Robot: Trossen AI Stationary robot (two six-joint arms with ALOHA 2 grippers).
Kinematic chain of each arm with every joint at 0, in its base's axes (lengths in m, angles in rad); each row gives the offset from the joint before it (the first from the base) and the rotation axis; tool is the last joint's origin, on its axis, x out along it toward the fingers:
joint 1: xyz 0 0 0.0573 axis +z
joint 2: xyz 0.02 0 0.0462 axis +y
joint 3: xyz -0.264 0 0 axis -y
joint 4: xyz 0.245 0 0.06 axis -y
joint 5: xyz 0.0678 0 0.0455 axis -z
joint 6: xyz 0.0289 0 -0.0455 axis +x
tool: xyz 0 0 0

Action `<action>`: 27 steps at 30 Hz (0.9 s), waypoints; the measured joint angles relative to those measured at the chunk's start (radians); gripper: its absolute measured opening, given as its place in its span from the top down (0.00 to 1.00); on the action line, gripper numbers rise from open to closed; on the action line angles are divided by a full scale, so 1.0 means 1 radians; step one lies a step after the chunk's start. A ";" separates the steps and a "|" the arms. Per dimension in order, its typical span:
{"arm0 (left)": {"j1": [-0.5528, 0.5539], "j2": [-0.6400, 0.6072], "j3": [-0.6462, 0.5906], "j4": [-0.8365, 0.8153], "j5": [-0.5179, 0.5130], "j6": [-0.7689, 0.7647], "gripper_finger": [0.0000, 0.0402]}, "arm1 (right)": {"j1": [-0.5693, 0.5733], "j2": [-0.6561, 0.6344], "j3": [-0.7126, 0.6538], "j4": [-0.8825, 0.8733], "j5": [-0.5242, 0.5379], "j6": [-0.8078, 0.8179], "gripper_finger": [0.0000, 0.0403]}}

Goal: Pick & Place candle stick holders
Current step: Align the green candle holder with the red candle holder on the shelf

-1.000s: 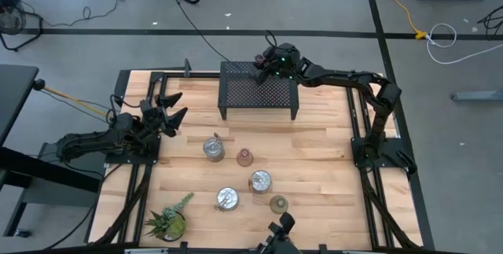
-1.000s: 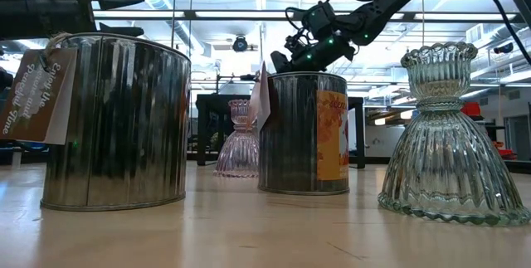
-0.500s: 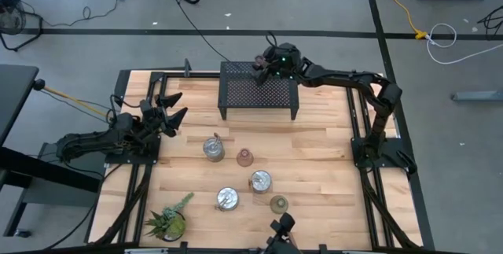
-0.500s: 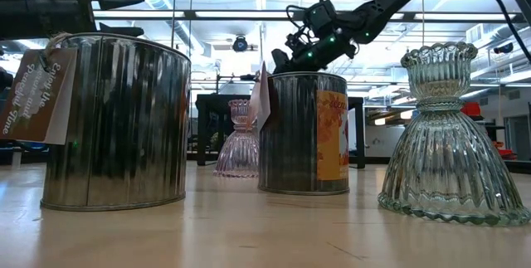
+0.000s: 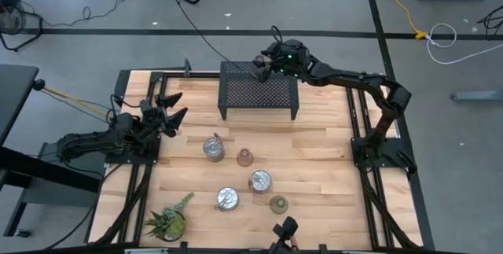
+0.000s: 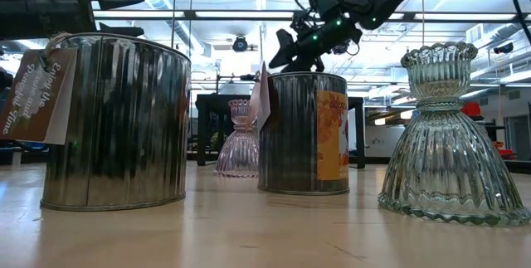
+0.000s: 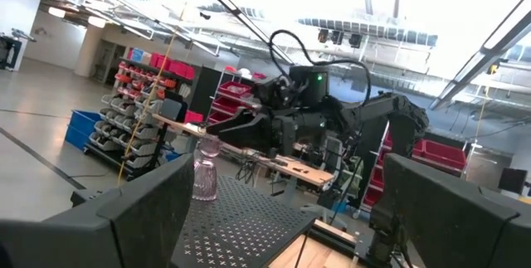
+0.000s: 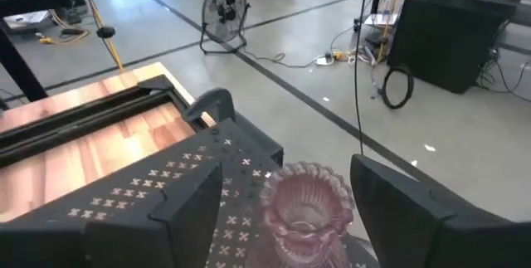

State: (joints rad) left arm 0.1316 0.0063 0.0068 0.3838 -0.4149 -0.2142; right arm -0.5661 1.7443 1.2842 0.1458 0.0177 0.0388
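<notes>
The right gripper (image 5: 267, 63) is above the far middle part of the black mesh rack (image 5: 259, 90), near its back edge. In the right wrist view a pinkish glass holder (image 8: 309, 210) stands on the mesh top between the two dark fingers (image 8: 192, 210), and there is a gap on each side of it, so the fingers are spread and do not grasp it. In the left wrist view the same pinkish holder (image 7: 206, 167) stands upright on the rack (image 7: 249, 222), and the right gripper (image 7: 249, 123) seems to be just behind and a little above it, though this view is not clear enough to be sure about contact. The left gripper (image 5: 171, 106) waits over the left edge of the table (image 5: 322, 160) with its fingers spread apart and nothing between them. Five other holders stand on the wood in front of the rack: a shiny metal can (image 5: 213, 149), a small pink cup (image 5: 244, 157) just beside it, a second metal can (image 5: 260, 182), a third metal can (image 5: 227, 199) and an olive glass cup (image 5: 278, 204). In the low view two of the cans (image 6: 116, 123) (image 6: 303, 133) carry paper tags, and the olive glass cup (image 6: 452, 135) stands at the right. A spiky green plant (image 5: 167, 221) is at the near left corner of the table.
</notes>
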 joint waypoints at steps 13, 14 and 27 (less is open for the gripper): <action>0.000 0.000 0.000 0.000 0.000 0.000 0.03 | 0.154 -0.308 0.000 -0.410 -0.194 -0.049 0.34; 0.000 0.000 0.000 0.000 0.000 0.000 0.03 | 0.189 -0.333 0.000 -0.469 -0.201 -0.051 0.34; 0.000 0.000 0.000 -0.012 0.001 -0.003 0.03 | 0.899 -0.561 -0.260 -0.514 0.238 0.296 0.38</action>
State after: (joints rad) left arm 0.1314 0.0063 0.0070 0.3722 -0.4141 -0.2173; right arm 0.3330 1.1831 1.0243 -0.3680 0.2562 0.3349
